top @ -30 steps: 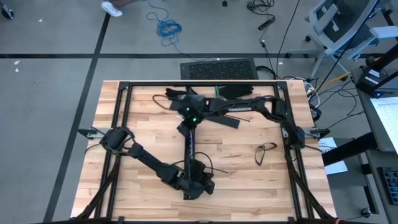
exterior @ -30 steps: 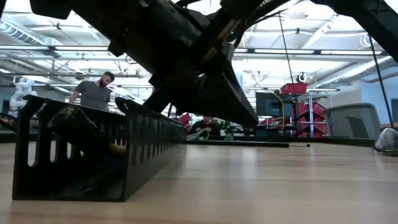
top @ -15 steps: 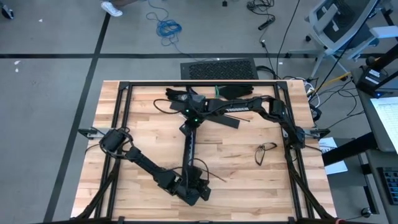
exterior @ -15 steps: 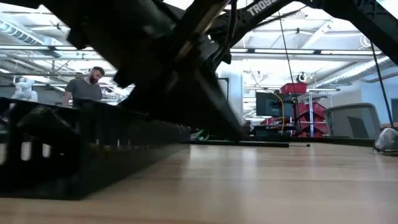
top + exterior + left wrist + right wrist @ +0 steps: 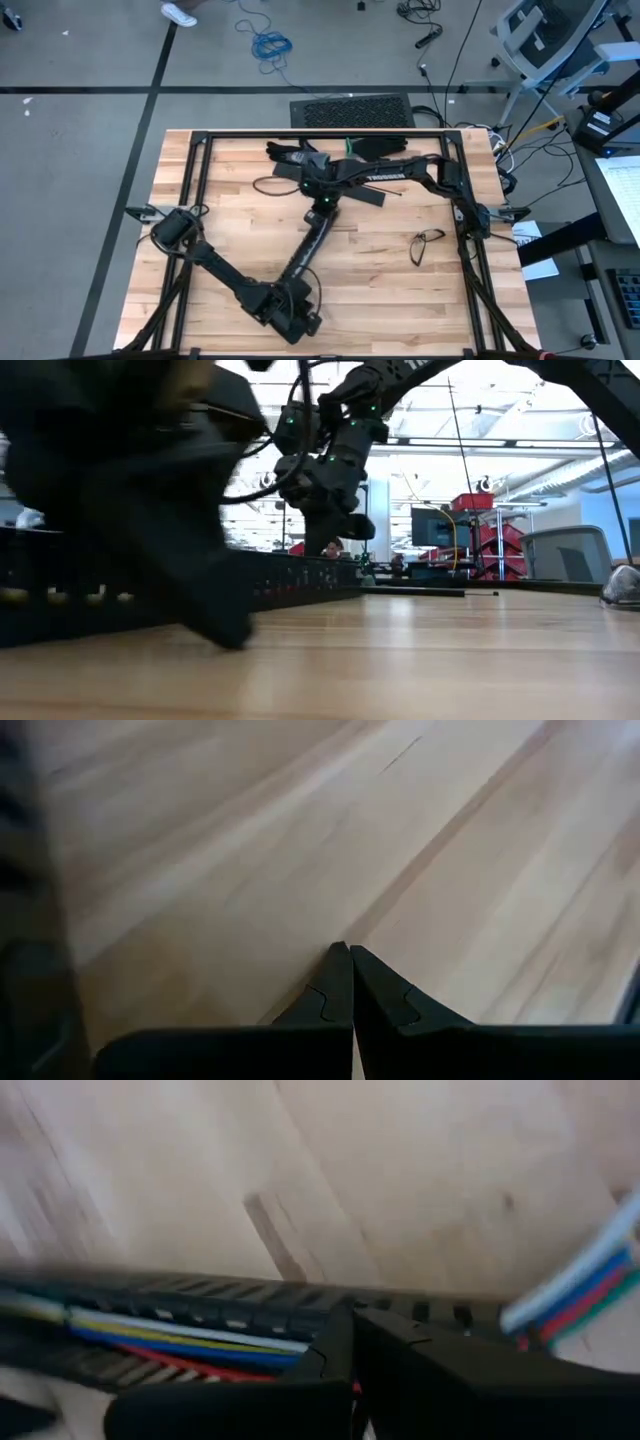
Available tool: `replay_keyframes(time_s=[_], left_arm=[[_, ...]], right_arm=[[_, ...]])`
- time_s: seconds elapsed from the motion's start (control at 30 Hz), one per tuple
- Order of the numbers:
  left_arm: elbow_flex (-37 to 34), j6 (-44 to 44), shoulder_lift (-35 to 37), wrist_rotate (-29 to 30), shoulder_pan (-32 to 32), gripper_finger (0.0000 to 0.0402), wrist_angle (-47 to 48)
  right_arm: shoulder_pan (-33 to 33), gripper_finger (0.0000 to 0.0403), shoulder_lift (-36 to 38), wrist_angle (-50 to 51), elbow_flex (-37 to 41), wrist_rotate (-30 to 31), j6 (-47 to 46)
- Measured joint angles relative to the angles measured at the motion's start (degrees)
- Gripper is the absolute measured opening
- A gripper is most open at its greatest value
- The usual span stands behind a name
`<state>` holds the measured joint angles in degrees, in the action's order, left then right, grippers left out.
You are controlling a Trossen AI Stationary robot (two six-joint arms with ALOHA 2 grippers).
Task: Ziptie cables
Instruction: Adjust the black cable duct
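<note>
Left gripper (image 5: 342, 960) pinched closed, empty, over bare table (image 5: 250, 840); right gripper (image 5: 350, 1325) closed, empty, above cables (image 5: 170, 1342) in black duct (image 5: 230, 1312)

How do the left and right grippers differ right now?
The left gripper sits near the table's front edge, bare wood ahead of its tips; the right gripper is farther back, at the black duct's far end. The right gripper's tips are over the cables in the duct; the left gripper's are not. Both are shut.
</note>
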<state>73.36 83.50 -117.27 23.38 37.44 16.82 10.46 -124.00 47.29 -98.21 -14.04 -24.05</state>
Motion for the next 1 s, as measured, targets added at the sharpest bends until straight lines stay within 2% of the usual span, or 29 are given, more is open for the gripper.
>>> replay_keyframes(time_s=[0.33,0.73,0.83,1.0], left_arm=[[-0.13,-0.41,5.35,-0.86,2.49,0.0000,26.26],[-0.79,-7.85,5.68,-0.91,5.22,0.0000,42.96],[-0.79,-9.05,5.68,-0.44,6.40,0.0000,48.59],[-0.79,-10.40,6.34,3.97,9.19,0.0000,53.10]], right_arm=[[-1.85,0.0000,3.64,13.44,0.22,1.67,2.94],[-10.04,0.0000,4.50,21.19,0.17,0.17,0.65],[-11.82,0.0000,6.51,20.31,0.17,1.56,-0.98],[-9.97,0.0000,11.01,9.57,0.01,11.18,-4.94]])
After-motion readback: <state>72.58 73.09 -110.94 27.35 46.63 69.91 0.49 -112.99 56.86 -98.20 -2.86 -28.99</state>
